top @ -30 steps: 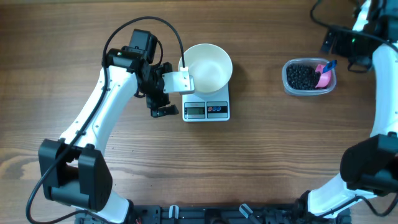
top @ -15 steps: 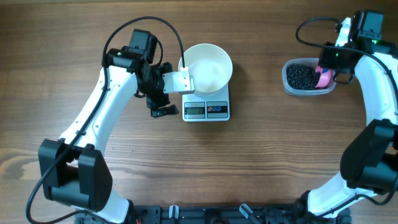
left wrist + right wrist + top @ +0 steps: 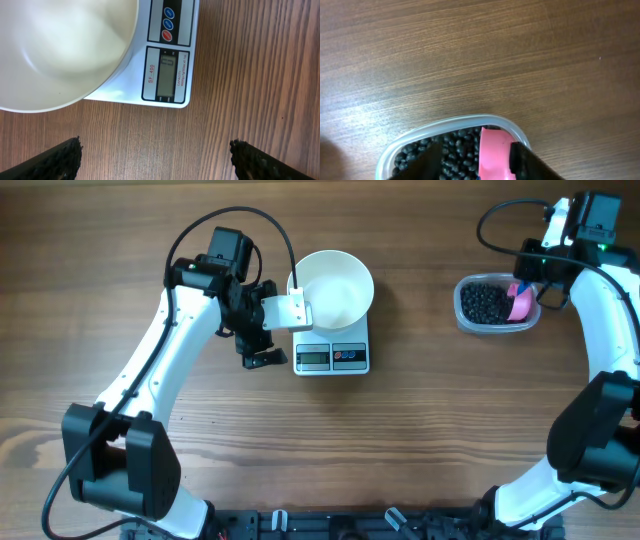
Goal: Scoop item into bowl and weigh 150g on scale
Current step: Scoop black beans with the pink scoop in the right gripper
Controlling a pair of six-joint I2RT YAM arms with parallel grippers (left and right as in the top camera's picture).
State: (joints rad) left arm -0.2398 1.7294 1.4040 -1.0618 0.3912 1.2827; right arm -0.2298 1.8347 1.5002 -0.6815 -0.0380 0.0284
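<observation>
Beans (image 3: 457, 145): sm., round, glossy blk.

White arms (image 3: 165, 365), black joints (image 3: 228, 248), black cables (image 3: 262, 214)

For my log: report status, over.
Left end effector open, near scale. Right end effector open, straddling pink scoop in tub of black beans. White bowl empty, on scale.
</observation>
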